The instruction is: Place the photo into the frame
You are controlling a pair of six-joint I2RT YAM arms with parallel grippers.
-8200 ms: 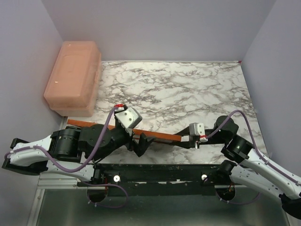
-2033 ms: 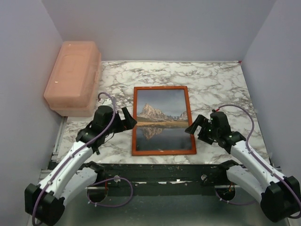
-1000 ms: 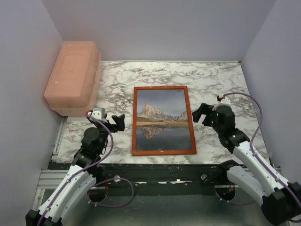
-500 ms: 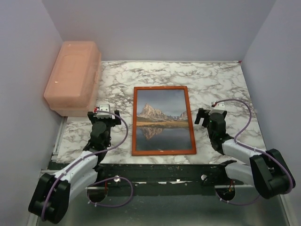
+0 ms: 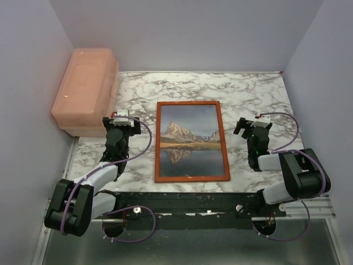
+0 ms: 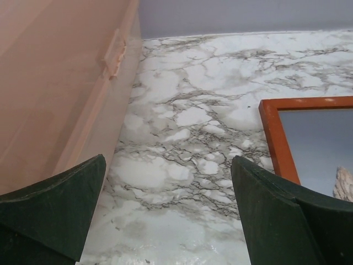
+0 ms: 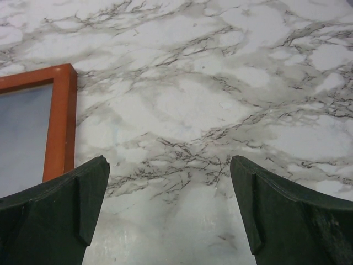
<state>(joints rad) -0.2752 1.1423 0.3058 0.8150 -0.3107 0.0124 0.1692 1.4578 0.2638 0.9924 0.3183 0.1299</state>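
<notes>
The red-orange frame (image 5: 222, 144) lies flat, front up, in the middle of the marble table. Inside it shows the photo (image 5: 190, 144), a mountain mirrored in a lake. My left gripper (image 5: 121, 125) is raised above the table to the frame's left, open and holding nothing. My right gripper (image 5: 252, 125) is held to the frame's right, also open with nothing in it. In the left wrist view the frame's upper left corner (image 6: 276, 132) appears past the right fingertip (image 6: 276, 215). The right wrist view catches the frame's upper right corner (image 7: 62, 118) beside the left fingertip (image 7: 66, 199).
A salmon-pink plastic box (image 5: 85, 91) with a lid stands at the table's far left, close to my left gripper; its side (image 6: 60, 83) fills the left of the left wrist view. Grey walls close off the back and both sides.
Both arms have come down lower over the last second, and the grippers have moved a little outward from the frame. The frame with the photo has not moved.
</notes>
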